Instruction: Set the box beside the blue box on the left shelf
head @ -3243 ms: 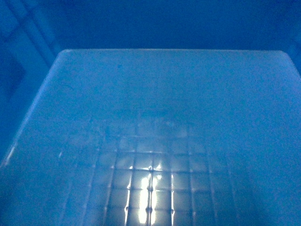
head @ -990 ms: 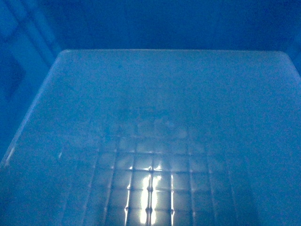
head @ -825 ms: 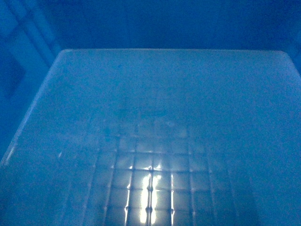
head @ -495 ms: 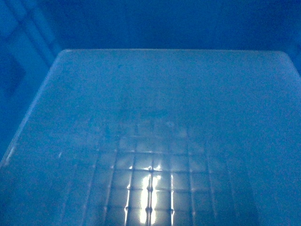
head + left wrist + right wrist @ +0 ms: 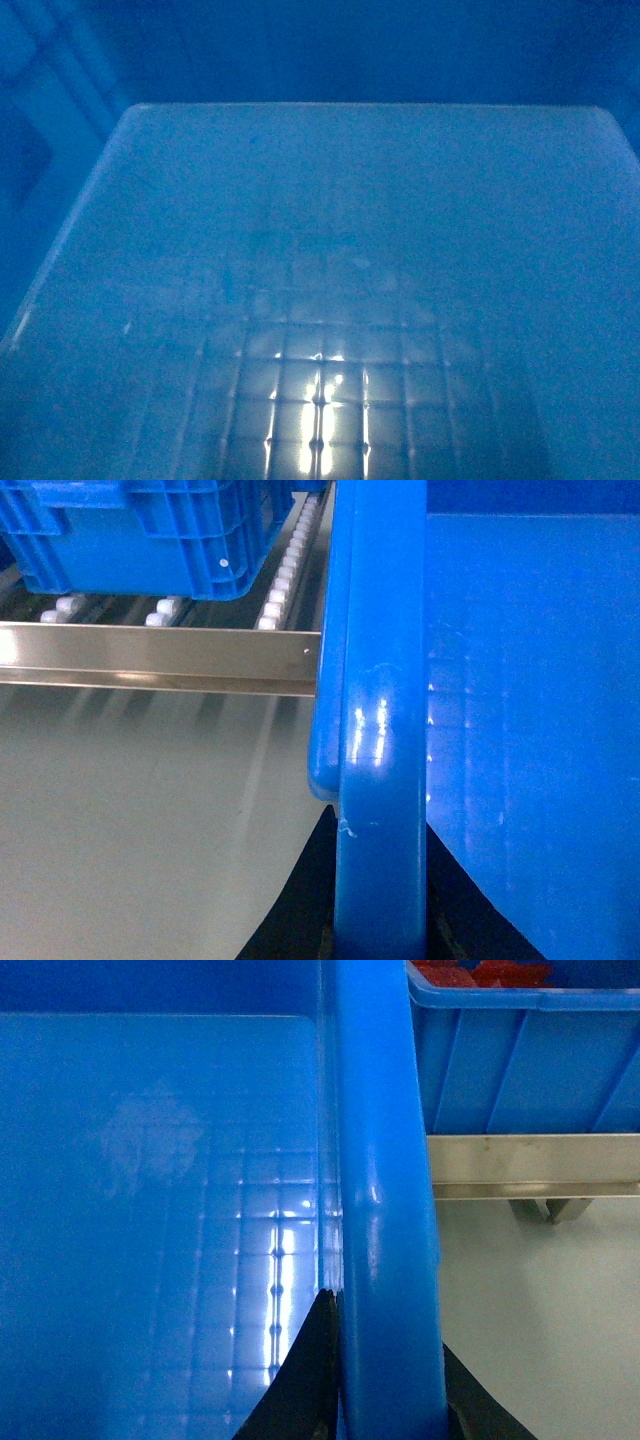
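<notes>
From my left wrist camera I see the left claw (image 5: 378,935) closed on the box (image 5: 530,710), its dark fingers (image 5: 295,900) straddling the thick rim at the bottom of the frame, one outside the wall and one inside. The right wrist camera shows the same on the other side: the right claw (image 5: 385,1400) is clamped over the box's opposite rim, a dark finger on each side of the wall. Both arms reach forward with the rims running straight up the middle of their views. The head camera is filled by the box's interior, so I see only its pale floor with a faint square grid and glare spots, and a dark far wall. The box sits between the claws, held above a pale floor (image 5: 130,810). Ahead on the left, a metal shelf rail (image 5: 150,660) runs across with white rollers (image 5: 290,565) behind it and a blue crate (image 5: 140,530) resting on them. On the right, another blue crate (image 5: 530,1055) holding red items (image 5: 480,972) sits above a metal rail (image 5: 540,1165).
</notes>
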Available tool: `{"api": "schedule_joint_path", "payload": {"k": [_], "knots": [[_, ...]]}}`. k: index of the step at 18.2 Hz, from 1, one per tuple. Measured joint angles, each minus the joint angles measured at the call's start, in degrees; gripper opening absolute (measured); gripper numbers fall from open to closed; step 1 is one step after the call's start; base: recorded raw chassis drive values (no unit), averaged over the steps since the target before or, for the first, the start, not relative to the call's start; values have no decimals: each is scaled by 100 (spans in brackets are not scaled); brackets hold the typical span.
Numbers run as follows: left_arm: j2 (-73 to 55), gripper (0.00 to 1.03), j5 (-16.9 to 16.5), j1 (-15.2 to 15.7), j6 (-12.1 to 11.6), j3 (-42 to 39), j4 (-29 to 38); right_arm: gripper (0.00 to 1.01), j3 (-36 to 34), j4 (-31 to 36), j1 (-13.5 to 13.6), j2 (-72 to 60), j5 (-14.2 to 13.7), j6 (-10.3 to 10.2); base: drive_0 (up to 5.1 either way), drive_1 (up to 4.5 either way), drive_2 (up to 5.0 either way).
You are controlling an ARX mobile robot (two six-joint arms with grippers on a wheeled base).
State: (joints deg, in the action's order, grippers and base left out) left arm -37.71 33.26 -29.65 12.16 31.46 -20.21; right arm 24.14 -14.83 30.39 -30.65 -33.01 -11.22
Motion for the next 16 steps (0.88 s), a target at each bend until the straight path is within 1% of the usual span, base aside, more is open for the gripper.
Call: {"api": "schedule_joint_path", "payload": {"k": [16], "knots": [[-4,8,2,0,0,0,4,10,0,-2,0,0,0,2,9,427,-409]]}}
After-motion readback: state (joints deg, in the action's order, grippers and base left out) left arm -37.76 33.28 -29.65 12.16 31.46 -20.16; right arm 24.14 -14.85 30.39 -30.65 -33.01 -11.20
